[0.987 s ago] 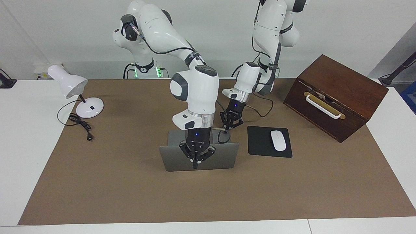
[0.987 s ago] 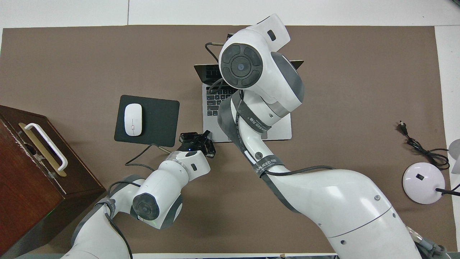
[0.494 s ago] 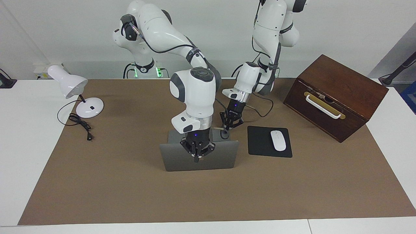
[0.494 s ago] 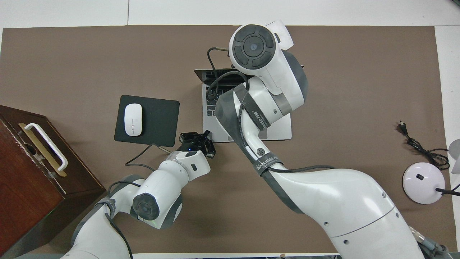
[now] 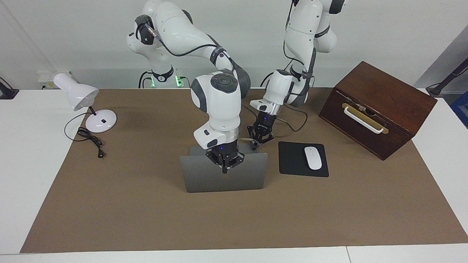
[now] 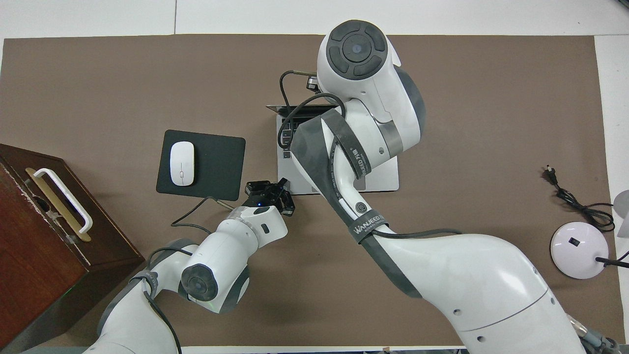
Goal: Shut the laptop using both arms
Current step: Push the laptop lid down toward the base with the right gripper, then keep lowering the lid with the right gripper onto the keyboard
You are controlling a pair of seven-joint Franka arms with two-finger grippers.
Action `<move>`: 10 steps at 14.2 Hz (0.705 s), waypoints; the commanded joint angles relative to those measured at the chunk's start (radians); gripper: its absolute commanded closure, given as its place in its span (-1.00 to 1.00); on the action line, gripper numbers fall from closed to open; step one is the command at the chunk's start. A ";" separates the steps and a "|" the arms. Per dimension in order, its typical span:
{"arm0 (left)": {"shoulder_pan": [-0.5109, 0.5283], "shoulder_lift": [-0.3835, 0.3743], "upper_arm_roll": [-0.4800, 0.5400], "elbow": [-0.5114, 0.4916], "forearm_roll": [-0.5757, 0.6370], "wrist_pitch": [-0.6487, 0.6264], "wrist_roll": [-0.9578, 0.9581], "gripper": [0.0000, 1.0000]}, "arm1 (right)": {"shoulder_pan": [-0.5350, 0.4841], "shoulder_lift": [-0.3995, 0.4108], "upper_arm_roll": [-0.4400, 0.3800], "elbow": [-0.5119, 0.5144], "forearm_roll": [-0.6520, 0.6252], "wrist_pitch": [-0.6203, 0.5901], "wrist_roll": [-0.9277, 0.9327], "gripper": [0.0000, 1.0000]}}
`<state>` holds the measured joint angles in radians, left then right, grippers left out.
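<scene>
The silver-grey laptop stands open in the middle of the brown mat, its lid's back turned away from the robots. My right gripper is shut and its tips press on the upper middle of the lid's back. In the overhead view my right arm hides that gripper and most of the keyboard, and the laptop's base shows beside the arm. My left gripper is shut and sits low at the base's corner nearest the robots, toward the left arm's end; it also shows in the overhead view.
A black mouse pad with a white mouse lies beside the laptop, toward the left arm's end. A brown wooden box stands past it. A white desk lamp and its cable are at the right arm's end.
My right gripper has moved toward the robots with the lid, which has swung further toward the keyboard. The left gripper has stayed at the base's corner.
</scene>
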<state>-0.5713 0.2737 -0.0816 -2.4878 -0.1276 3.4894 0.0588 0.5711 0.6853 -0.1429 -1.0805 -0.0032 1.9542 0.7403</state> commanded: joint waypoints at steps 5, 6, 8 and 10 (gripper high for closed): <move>-0.048 0.065 0.013 0.015 -0.004 0.014 0.006 1.00 | -0.004 -0.010 0.013 -0.030 0.035 -0.018 -0.007 1.00; -0.048 0.065 0.011 0.017 -0.004 0.014 0.006 1.00 | -0.004 -0.010 0.013 -0.038 0.035 -0.014 -0.007 1.00; -0.050 0.067 0.013 0.020 -0.004 0.014 0.006 1.00 | -0.004 -0.012 0.013 -0.064 0.035 0.002 -0.007 1.00; -0.050 0.067 0.011 0.020 -0.004 0.014 0.006 1.00 | -0.002 -0.015 0.013 -0.082 0.048 0.021 -0.007 1.00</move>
<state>-0.5761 0.2751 -0.0781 -2.4881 -0.1276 3.4932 0.0632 0.5727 0.6856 -0.1385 -1.1188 0.0121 1.9472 0.7392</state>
